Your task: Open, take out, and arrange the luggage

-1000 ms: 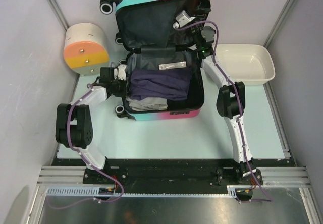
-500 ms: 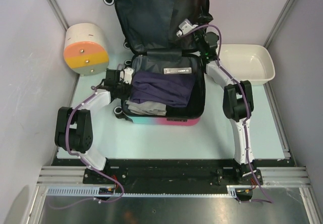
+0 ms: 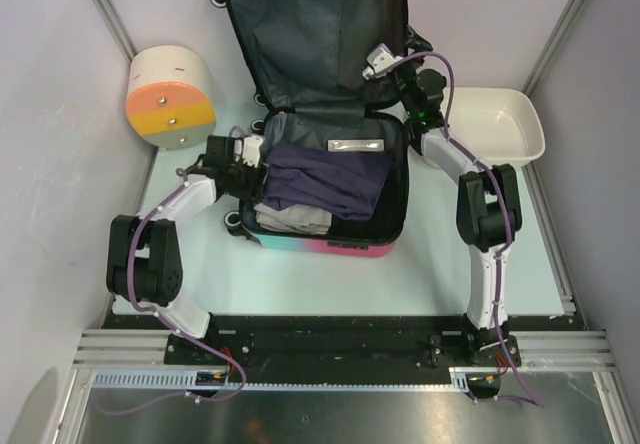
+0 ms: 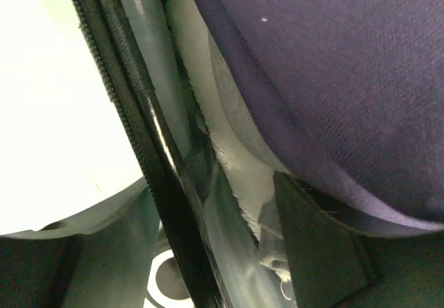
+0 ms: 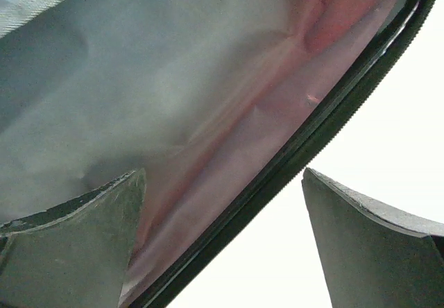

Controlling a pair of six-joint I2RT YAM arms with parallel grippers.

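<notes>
I've swung the luggage (image 3: 310, 34) lid further back with my right gripper (image 5: 222, 176), jaws spread astride its rim (left gripper (image 3: 246, 153): can't tell); navy garment (image 3: 325, 179) now reachable.

The luggage (image 3: 330, 247) has a glossy hard plastic shell and a matt dark grey fabric lining (image 3: 310, 34). Its zip (image 5: 305, 148) is black and finely toothed. The navy garment (image 4: 333, 79) is woven cloth. The basin (image 3: 500, 124) looks like smooth white plastic.

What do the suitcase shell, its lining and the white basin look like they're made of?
Luggage shell: probably hard plastic, glossy, holds rigid edges. Lining: matte grey woven fabric, wrinkled. White basin: likely moulded plastic, smooth rounded rim.
</notes>
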